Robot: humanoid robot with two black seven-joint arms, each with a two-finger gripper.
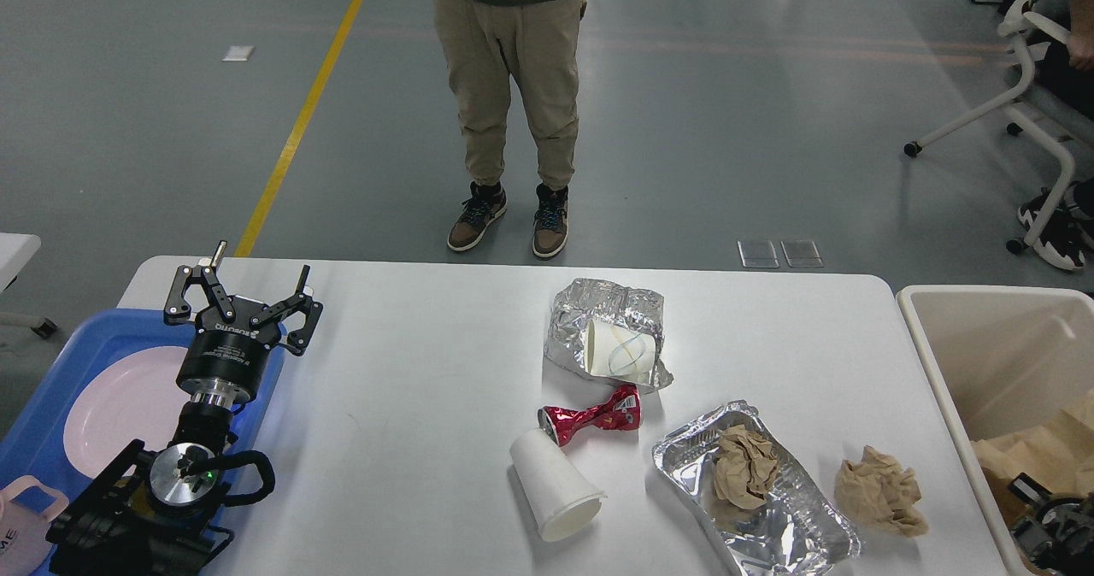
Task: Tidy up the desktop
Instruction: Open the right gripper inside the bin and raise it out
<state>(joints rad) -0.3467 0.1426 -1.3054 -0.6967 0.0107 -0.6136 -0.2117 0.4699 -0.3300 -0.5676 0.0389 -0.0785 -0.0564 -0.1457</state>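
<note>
Spreading wide and gripping nothing, the two fingers [190, 284] of your left gripper [244, 290] point away from you over the left part of the desktop [427, 405], just at the right edge of the blue tray [51, 405]. That tray sits at the desktop's left end and holds a pale pink plate [111, 405], with a pink mug [21, 529] at the frame's lower left corner. Your right gripper [1055, 525] shows only as a dark shape at the lower right edge, down inside the beige bin [932, 362] among brown paper [1038, 456]; you cannot tell how its fingers stand. The bin stands just beside the desktop's right end. Across the white desktop, which fills the lower half of the view, the litter lies right of centre: a crumpled foil sheet [602, 302] with a paper cup [621, 349] lying on it, a crushed red can [591, 420] just in front of that, and a white paper cup [555, 486] on its side touching the can's left end. Further right is a foil tray [769, 533] holding a brown paper ball [745, 467], and another brown paper wad [880, 490] lies on the desktop just beside it. Beyond the far edge a person [506, 89] in khaki trousers stands on the grey floor, and a white wheeled chair [1008, 114] is at the upper right.
</note>
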